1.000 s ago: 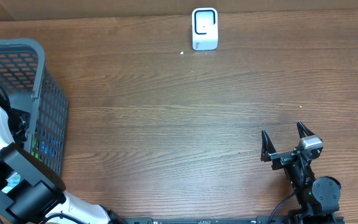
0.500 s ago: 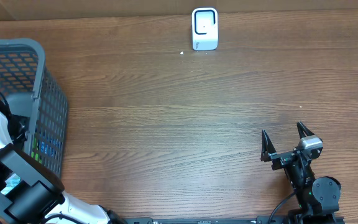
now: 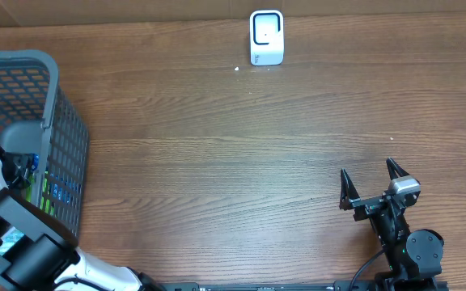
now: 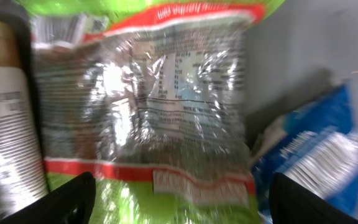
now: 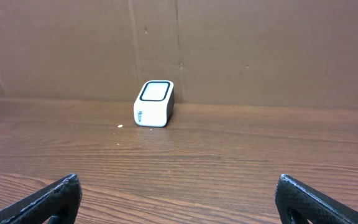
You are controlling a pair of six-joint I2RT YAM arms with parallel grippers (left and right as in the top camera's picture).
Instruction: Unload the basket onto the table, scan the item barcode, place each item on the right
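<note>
Left wrist: blue packet (image 4: 316,155) beside green bag (image 4: 148,112).

overhead: fixed above, looks straight down on whole table (image 3: 217,162), far; scanner (image 3: 266,36) at top centre, basket (image 3: 51,89) cut by left edge
left wrist: inside the basket, pointing down, very close on green packet (image 4: 142,112), blurred
right wrist: low over table, faces level across it to scanner and cardboard wall (image 5: 260,50), far
shared: overhead + right wrist, scanner and tabletop; overhead + left wrist, basket inside
</note>
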